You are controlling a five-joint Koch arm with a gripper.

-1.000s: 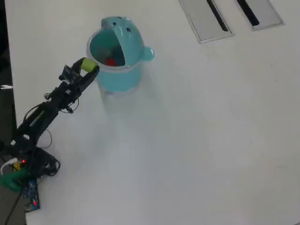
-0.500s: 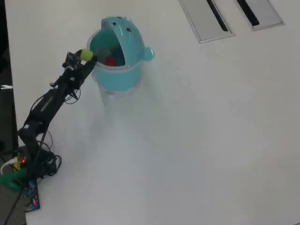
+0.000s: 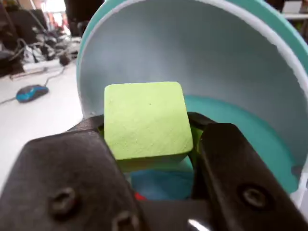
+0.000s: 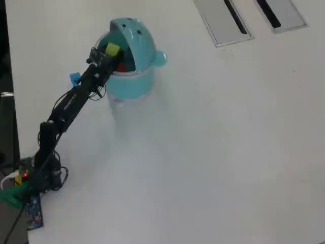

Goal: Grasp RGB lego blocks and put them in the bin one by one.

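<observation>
The black gripper [image 3: 147, 144] clamps the yellow-green cube-like plastic block [image 3: 145, 119] over the open round teal plastic bin [image 4: 129, 81]. Inside lies a red block [image 4: 121, 67], apparently; no writing is readable.

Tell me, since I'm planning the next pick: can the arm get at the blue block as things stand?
Probably yes, once free. The blue block lies on bare table left of the bin in the overhead view, beside the arm, nothing covering it. But the gripper is shut on the yellow-green block over the bin.
</observation>
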